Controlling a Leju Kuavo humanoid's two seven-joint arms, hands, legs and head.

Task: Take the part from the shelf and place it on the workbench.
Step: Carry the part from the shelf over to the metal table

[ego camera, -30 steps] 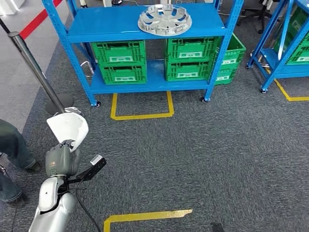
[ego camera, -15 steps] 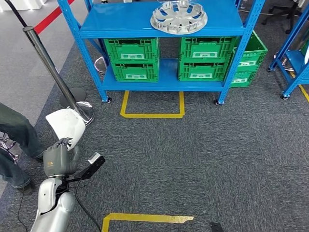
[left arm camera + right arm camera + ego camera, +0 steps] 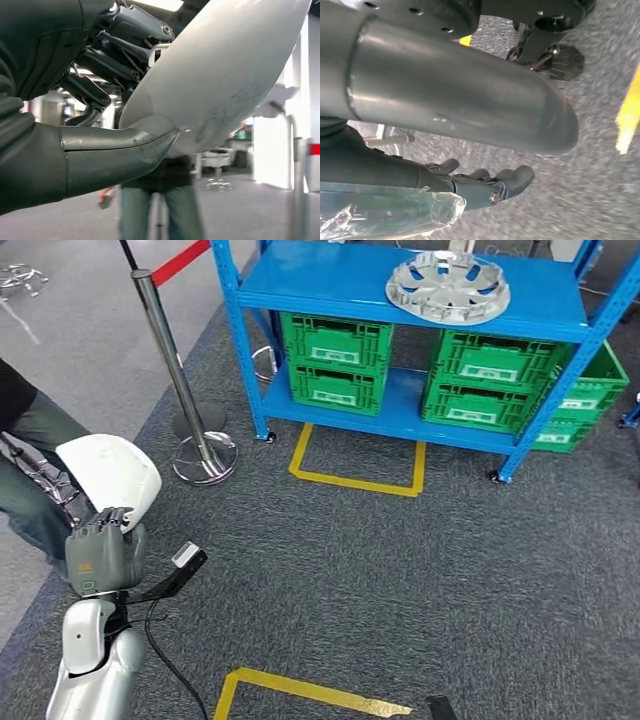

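Nearest, low on the robot's left, the left hand (image 3: 106,552) grips a white part (image 3: 113,468): the curved shell stands up from the curled fingers (image 3: 111,518) and leans away from the arm. From the left wrist, the thumb (image 3: 113,150) presses under the shell's rounded end (image 3: 226,75) while the dark fingers close over its upper side. One such part is held.

The right hand (image 3: 486,185) hangs over grey carpet (image 3: 423,590), its dark fingers only gently bent and apart, holding nothing.

Beside the held part stands one person (image 3: 30,470) in jeans. Two yellow tape outlines mark the carpet, one close to the robot (image 3: 302,690), one before the shelf (image 3: 355,480).

Farther off stands one chrome post (image 3: 181,390) with a red belt. Beyond it is a blue shelf (image 3: 340,290); on its top board, toward the right end, lies one silver wheel cover (image 3: 445,285). Four green crates (image 3: 336,360) sit in two stacks on the lower board, with more green crates behind the right upright.
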